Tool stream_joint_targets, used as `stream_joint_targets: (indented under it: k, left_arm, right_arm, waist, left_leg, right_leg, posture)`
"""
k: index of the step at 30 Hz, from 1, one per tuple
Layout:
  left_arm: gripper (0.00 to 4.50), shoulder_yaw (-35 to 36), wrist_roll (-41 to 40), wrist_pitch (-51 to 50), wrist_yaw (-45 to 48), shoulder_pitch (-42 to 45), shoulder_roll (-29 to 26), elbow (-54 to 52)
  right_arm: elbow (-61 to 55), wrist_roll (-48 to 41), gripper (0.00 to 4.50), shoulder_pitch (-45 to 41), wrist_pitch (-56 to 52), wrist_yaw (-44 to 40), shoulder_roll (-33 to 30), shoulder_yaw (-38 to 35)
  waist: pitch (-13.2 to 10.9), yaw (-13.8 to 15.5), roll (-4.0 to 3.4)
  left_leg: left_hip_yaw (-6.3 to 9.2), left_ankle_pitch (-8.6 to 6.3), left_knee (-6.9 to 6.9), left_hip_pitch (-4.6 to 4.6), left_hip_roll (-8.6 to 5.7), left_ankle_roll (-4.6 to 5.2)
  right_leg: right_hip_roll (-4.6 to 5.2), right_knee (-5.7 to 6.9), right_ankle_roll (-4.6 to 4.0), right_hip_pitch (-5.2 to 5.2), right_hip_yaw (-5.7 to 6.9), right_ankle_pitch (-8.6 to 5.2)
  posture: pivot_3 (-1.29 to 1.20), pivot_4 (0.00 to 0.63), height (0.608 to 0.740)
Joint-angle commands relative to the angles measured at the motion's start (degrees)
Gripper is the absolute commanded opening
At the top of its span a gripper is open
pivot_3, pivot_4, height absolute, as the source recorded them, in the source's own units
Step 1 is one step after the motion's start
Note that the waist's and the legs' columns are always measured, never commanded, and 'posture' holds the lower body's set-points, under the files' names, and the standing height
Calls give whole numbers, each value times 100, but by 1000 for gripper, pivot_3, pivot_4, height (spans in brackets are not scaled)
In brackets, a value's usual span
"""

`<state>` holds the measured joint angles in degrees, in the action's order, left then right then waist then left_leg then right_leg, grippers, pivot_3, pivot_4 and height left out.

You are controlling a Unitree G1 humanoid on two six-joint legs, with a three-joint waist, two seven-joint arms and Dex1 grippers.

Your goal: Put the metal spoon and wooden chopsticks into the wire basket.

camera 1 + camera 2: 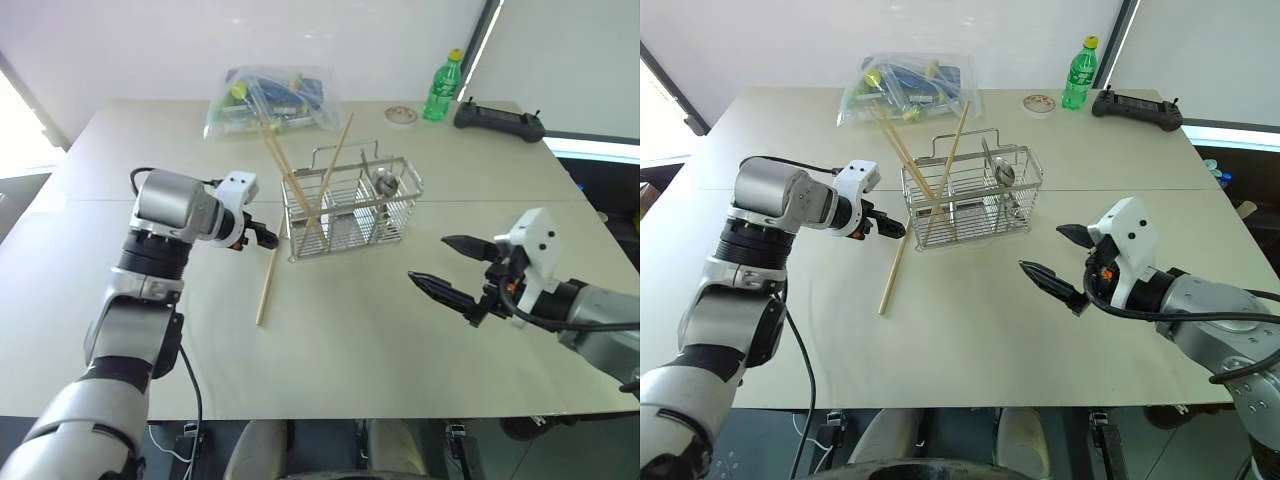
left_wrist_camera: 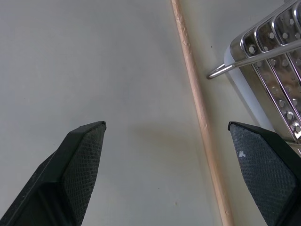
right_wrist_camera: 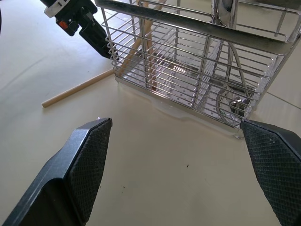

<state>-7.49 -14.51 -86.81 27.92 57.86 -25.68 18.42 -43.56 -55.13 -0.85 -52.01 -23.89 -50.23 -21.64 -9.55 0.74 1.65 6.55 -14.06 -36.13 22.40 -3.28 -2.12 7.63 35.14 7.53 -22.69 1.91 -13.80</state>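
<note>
The wire basket [image 1: 350, 208] stands mid-table. The metal spoon [image 1: 383, 182] rests in its right compartment. Some wooden chopsticks [image 1: 330, 165] lean crossed in its left compartments and stick out well above the rim. One more chopstick [image 1: 267, 283] lies flat on the table by the basket's left front corner. My left gripper [image 1: 262, 237] hangs open just above that stick, beside the basket; in the left wrist view the stick [image 2: 197, 103] runs between the fingers [image 2: 84, 155]. My right gripper [image 1: 430, 260] is open and empty, off the basket's front right.
At the back of the table lie a clear plastic bag [image 1: 270, 100] of items, a green bottle [image 1: 442, 88], a small round dish [image 1: 401, 115] and a black controller [image 1: 500, 122]. The table's front edge runs close below both arms.
</note>
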Motion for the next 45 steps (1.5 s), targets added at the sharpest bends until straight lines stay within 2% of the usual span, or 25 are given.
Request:
stream_joint_targets:
  k: [1,13,25,45]
  left_arm:
    - [4389,160,-53,12,-63,40,12,-154]
    - [4389,64,44,437,-215,224,311,385]
    - [4389,-59,75,709,-156,314,301,699]
    - [4389,-863,413,1289,236,276,489,1155]
  right_arm:
    - [-53,27,4500,-50,144,6,37,-103]
    - [-131,38,4500,23,141,80,93,-136]
    - [-150,26,4500,73,153,142,122,-197]
    - [-278,-86,4500,100,111,394,227,-227]
  waist:
    - [0,1,0]
    - [0,5,0]
    - [1,4,-1]
    - [11,21,-18]
  left_leg:
    - [0,0,0,0,0,0]
    - [0,0,0,0,-1,0]
    - [-1,0,-1,0,-1,0]
    - [1,0,-4,-10,0,0]
  right_leg:
    - [0,0,0,0,0,0]
    - [0,-1,0,1,0,0]
    - [1,0,0,1,0,0]
    - [3,-1,1,16,2,0]
  posture:
    - [0,150,690]
    - [0,150,690]
    - [0,150,690]
    - [0,150,690]
